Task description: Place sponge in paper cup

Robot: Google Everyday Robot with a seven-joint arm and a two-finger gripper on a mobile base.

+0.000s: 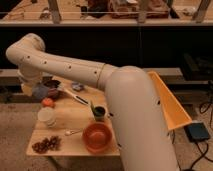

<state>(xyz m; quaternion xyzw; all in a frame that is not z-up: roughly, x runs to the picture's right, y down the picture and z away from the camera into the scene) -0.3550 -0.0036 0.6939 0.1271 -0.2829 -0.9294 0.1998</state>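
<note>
The white paper cup (47,116) stands upright at the left of the wooden table (75,116). A small blue-grey object (77,86) that looks like the sponge lies at the back of the table. My arm sweeps from the lower right up to the far left and bends down. My gripper (40,91) is at the table's back left corner, above and behind the cup and well left of the sponge. I cannot make out anything held in it.
An orange fruit (47,102) sits just behind the cup, with a dark bowl (53,86) behind that. Also on the table are a utensil (73,95), a dark cup with a green item (99,113), an orange bowl (97,136), a spoon (73,132) and a brown cluster (45,145). A yellow bin (170,102) stands to the right.
</note>
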